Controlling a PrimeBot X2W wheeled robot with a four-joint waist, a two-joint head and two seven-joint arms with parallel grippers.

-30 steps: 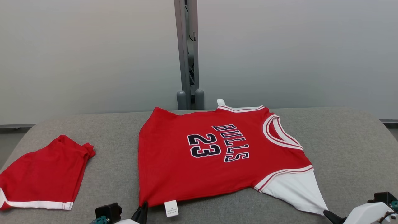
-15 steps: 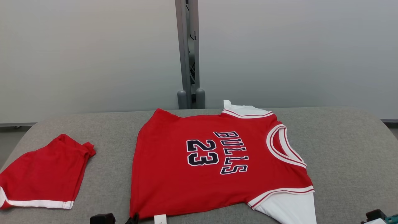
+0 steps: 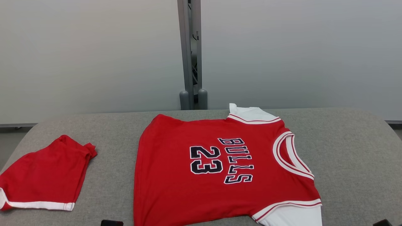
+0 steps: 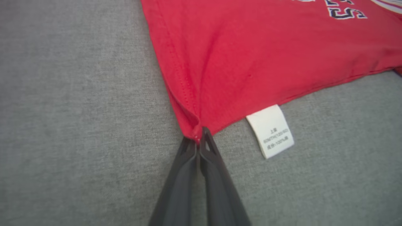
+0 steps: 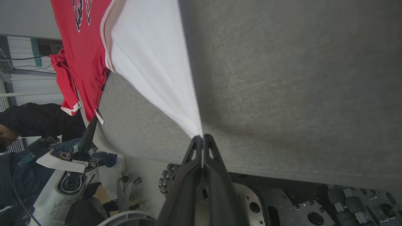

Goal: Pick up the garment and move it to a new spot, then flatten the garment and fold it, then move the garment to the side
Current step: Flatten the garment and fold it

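The garment (image 3: 220,169) is a red jersey with white sleeves, "BULLS 23" on it, spread flat on the grey table (image 3: 351,157), neck to the right. Its near edge runs off the bottom of the head view. In the left wrist view my left gripper (image 4: 198,138) is shut on the garment's (image 4: 251,56) red hem corner, beside a white care label (image 4: 270,131). In the right wrist view my right gripper (image 5: 201,138) is shut on the tip of the white sleeve (image 5: 150,62), pulled taut near the table's front edge.
Red shorts with white trim (image 3: 44,179) lie on the table's left side. A grey post (image 3: 190,53) stands behind the table between pale wall panels. In the right wrist view the robot's base and wheels (image 5: 282,207) sit below the table edge, and a person (image 5: 28,122) is at the left.
The garment has slid toward the table's near edge, drawn by both grippers. The grippers have dropped out of the bottom of the head view. The shorts have stayed put.
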